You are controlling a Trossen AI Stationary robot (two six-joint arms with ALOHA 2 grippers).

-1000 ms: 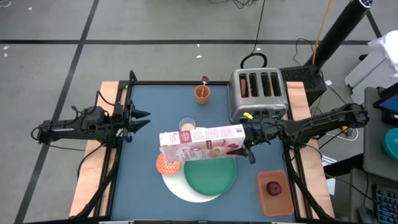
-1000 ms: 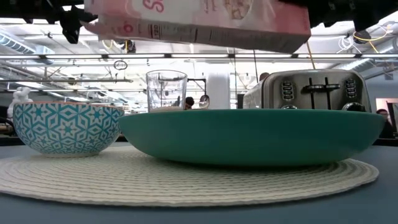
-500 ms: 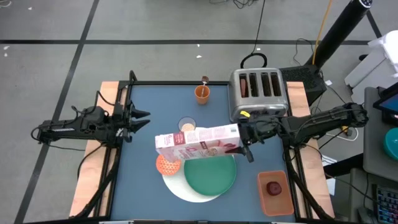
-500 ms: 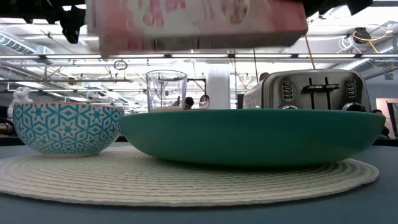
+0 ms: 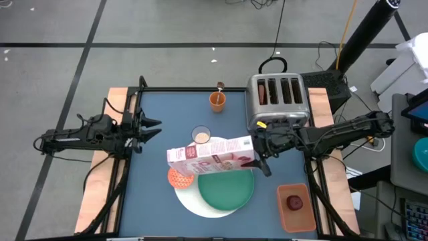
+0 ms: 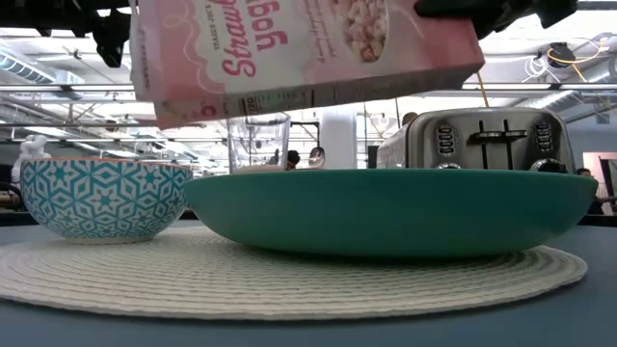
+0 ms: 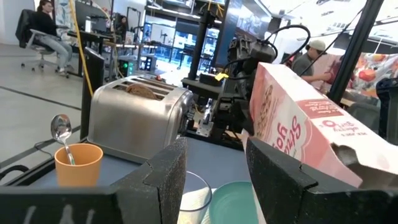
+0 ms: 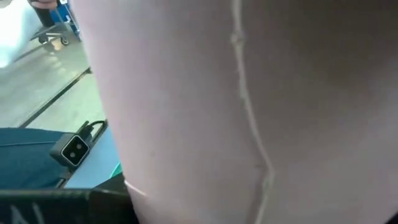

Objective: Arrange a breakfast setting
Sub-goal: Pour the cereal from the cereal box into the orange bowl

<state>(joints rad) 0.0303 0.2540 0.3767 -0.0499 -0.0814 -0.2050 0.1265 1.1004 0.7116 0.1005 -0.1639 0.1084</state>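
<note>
Dark blue tabletop, seen from above: right gripper clamps one end of the pink cardboard cereal box, held lengthwise in the air over the far rim of the large green plate and the small orange bowl, both on the round white woven mat. Left gripper waits near the left edge, fingers parted, empty. Low view: box hangs tilted above plate and bowl. Left wrist view: silver four-slot toaster behind an orange cup holding a spoon.
</note>
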